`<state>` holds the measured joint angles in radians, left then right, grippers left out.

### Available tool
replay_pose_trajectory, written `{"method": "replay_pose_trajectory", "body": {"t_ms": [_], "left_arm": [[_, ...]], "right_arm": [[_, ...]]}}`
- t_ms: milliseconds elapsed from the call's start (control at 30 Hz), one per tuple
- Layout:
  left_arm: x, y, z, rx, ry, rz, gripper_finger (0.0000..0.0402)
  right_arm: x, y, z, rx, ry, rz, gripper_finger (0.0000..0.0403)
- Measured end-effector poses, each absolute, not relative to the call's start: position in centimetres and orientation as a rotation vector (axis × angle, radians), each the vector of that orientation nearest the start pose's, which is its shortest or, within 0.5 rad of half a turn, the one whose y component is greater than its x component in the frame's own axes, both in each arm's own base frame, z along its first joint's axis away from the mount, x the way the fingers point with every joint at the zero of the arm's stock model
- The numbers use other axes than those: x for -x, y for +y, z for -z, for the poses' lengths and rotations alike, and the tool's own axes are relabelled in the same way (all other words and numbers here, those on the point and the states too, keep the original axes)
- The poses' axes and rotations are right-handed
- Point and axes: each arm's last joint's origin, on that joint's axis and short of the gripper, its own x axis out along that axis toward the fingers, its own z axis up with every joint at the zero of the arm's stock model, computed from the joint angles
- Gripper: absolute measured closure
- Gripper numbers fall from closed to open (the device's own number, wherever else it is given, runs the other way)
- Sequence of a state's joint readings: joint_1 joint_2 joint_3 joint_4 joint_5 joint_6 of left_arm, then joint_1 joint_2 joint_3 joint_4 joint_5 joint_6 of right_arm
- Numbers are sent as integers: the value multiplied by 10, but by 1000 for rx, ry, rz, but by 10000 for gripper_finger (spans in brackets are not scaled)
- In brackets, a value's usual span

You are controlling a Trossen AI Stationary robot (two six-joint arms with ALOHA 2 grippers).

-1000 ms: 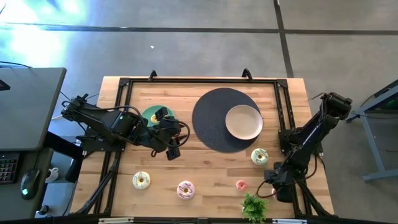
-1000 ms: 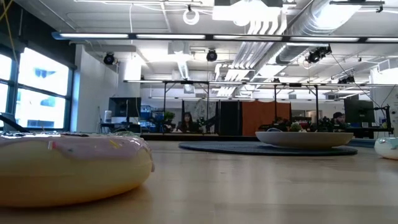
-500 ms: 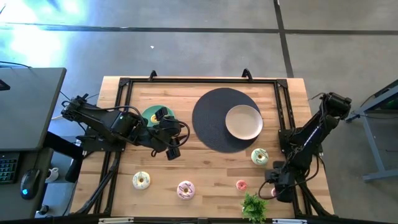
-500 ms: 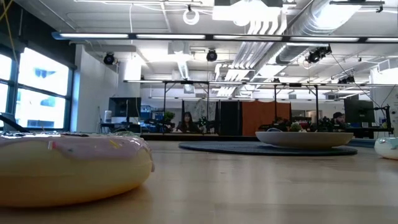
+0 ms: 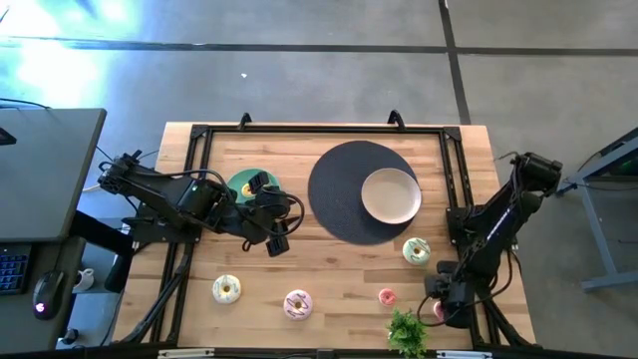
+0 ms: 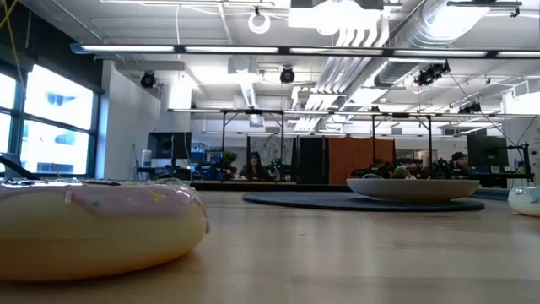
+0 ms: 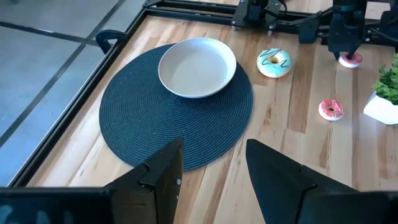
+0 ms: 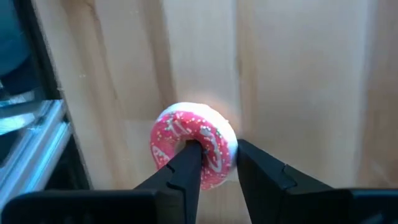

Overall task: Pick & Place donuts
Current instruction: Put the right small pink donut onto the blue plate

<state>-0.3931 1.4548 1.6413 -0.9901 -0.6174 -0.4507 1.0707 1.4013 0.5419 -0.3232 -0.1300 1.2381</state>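
high view: on the pale wooden counter [image 5: 329, 274] four toy ring donuts show plainly: a yellow-iced ring donut [image 5: 226, 289] and a pink-iced ring donut with sprinkles [image 5: 297, 304] toward the near edge, a pale green iced ring donut [image 5: 417, 250] just off the round dark woven placemat [image 5: 359, 191], and a small red-pink ring donut [image 5: 387, 296] beside the leafy green plant sprig [image 5: 407, 330]. one shallow cream bowl [image 5: 390, 194] sits on the placemat's right part. one round green disc [image 5: 243, 183] lies partly under the left arm.

a fifth donut, a small red ring donut with white sprinkles [image 8: 194, 145], lies on the counter at the right edge, next to the black frame rail. the right gripper [image 8: 217, 163] is down over it, one finger in the ring's hole and the other outside the rim, so the fingers straddle the ring's wall with a narrow gap; whether they already press it is hard to say from the wrist view.

the left gripper [image 7: 211, 165] hangs over the counter's left half, beside the placemat, fingers apart and holding nothing.

low view shows one large pale iced donut [image 6: 97, 228] close up, and the bowl on the placemat farther off.
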Motion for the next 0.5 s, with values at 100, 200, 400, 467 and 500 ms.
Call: {"method": "replay_pose_trajectory", "body": {"t_ms": [100,200,400,467,500], "left_arm": [[-267,-93,-404,41,635,-362,229],[-267,-93,-404,41,635,-362,229],[-268,-93,-405,43,631,-361,229],[-268,-93,-405,44,629,-361,229],[-268,-93,-405,46,624,-361,229]], "right_arm": [[-102,196,-122,-417,1523,-202,307],[-103,196,-122,-423,1503,-186,316],[-108,188,-133,-478,1447,-176,375],[-112,182,-139,-492,1405,-156,392],[-113,180,-142,-493,1394,-150,393]]}}
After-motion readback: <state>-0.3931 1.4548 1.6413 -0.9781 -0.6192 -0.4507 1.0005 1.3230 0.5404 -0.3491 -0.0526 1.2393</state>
